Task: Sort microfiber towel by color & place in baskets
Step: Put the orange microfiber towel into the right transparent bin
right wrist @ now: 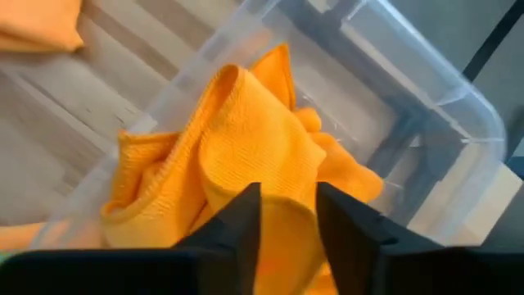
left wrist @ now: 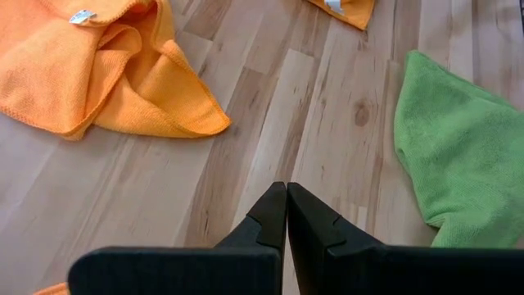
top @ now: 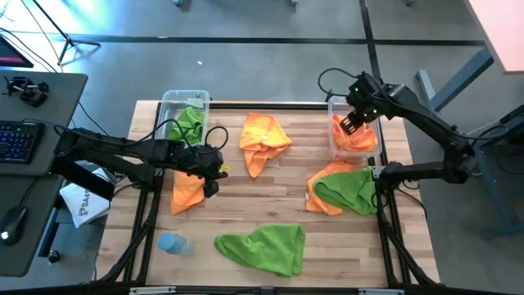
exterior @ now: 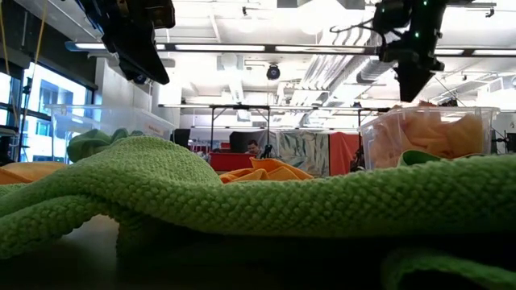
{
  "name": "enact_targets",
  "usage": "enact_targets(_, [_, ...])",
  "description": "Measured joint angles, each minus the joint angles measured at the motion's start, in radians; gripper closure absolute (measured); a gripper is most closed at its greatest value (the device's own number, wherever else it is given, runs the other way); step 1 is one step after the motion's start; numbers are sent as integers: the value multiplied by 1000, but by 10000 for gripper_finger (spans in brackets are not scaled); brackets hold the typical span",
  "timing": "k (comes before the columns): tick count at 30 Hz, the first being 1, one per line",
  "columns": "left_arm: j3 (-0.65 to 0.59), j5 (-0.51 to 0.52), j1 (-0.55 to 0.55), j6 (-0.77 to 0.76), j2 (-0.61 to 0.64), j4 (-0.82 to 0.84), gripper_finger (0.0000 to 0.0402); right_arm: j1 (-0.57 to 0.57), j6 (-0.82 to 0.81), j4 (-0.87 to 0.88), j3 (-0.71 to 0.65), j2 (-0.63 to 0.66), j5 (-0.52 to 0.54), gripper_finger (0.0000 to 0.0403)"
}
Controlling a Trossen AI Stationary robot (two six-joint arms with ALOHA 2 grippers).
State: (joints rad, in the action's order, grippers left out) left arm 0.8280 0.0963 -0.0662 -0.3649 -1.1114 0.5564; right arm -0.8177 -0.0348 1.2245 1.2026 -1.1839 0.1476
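Roughly, the sorting is partway done. On the wooden worktop (top: 270, 215), the clear basket at the far right corner (top: 338, 105) holds orange towels (right wrist: 246, 147), and the one at the far left corner (top: 168, 102) holds a green towel (top: 190, 123). Left loose are a green towel by the near edge (top: 266, 246), an orange-and-green heap at the right edge (top: 340, 188), and orange towels at the far middle (top: 264, 139) and left (top: 187, 192).

The right gripper (right wrist: 288, 215) hovers over its basket, fingers parted, gripping nothing. The left gripper (left wrist: 286, 215) hangs pinched closed, empty, over bare wood.
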Motion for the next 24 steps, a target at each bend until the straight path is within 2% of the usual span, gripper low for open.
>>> enact_targets(5, [0, -17, 0, -15, 0, 0, 401, 0, -124, 91, 79, 0, -22, 224])
enact_targets(9, [0, -30, 0, -27, 0, 0, 401, 6, -202, 175, 132, 4, -37, 215])
enact_targets(12, [0, -30, 0, -27, 0, 0, 402, 49, -242, 181, 141, 34, -36, 236])
enact_targets(14, [0, -30, 0, -27, 0, 1, 401, 99, -274, 180, 142, 58, -30, 265])
enact_targets(20, [0, -30, 0, -29, 0, 24, 401, 341, -443, 162, 142, 107, 43, 389])
enact_targets(24, [0, -40, 0, -61, 0, 20, 402, 530, -584, 71, 142, 98, 121, 376])
